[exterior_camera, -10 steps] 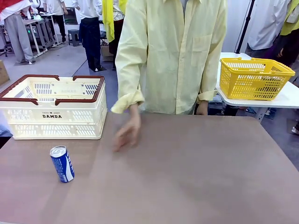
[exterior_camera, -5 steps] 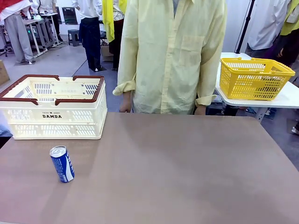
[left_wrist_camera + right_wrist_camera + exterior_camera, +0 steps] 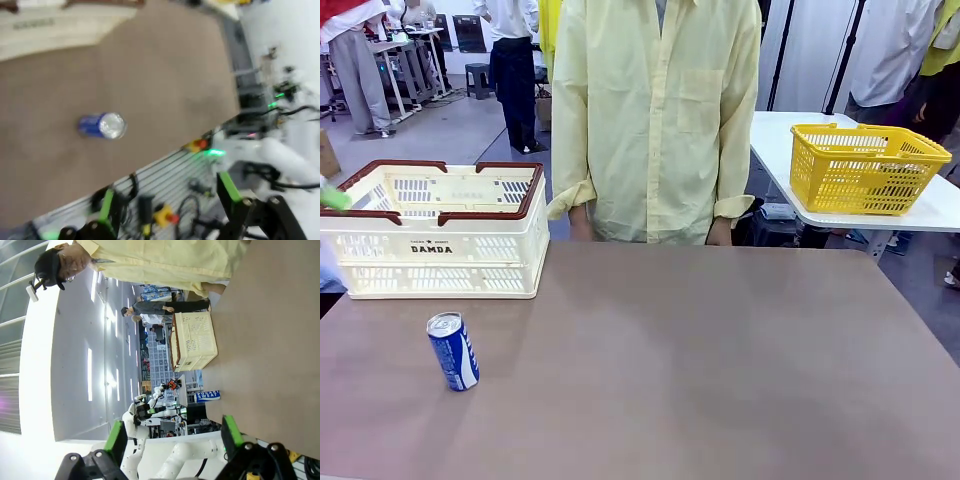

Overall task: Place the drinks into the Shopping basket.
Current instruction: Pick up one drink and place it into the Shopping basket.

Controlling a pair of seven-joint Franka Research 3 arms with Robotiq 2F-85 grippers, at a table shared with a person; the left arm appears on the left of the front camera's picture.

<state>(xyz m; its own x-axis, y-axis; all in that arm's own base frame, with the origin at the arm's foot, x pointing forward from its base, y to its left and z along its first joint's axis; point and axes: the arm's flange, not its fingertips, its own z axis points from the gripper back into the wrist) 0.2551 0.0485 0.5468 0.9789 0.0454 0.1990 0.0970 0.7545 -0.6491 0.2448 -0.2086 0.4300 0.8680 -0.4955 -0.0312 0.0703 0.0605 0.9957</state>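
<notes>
Left hand (image 3: 167, 200): fingers spread as wide as they go, nothing between them. It hangs above the bench (image 3: 165, 75) tilted well off straight down, fingertips over the cable clutter just off the bench's robot-side edge; its wrist picture is smeared. Right hand (image 3: 174, 437): same, fully spread and empty, wrist rolled on its side, looking low across the bench top toward the robot's left end. Blue can (image 3: 453, 351) stands upright on the bench on the robot's left, silver top up. It is just on the robot's side of the Shopping basket (image 3: 432, 235), near it but not touching, so not in it. From the left wrist the can shows top-on, beyond the fingertips and off to one side, not between the jaws. Shopping basket sits at the far-left corner of the bench: cream slotted walls, red-brown rim handles, DAMDA on the near wall. Person (image 3: 655, 120) in a pale yellow shirt stands at the middle of the far edge, arms down at their sides. Only bare bench top lies between the left hand and the can. Green smear (image 3: 332, 197) at the Shopping basket's left rim in the front view, can't tell what it is. Yellow mesh basket (image 3: 865, 168) sits on a white side bench (image 3: 940, 210) off to the right, well apart. Count: two hands, one blue can, one Shopping basket, one yellow mesh basket, one person at the bench.
</notes>
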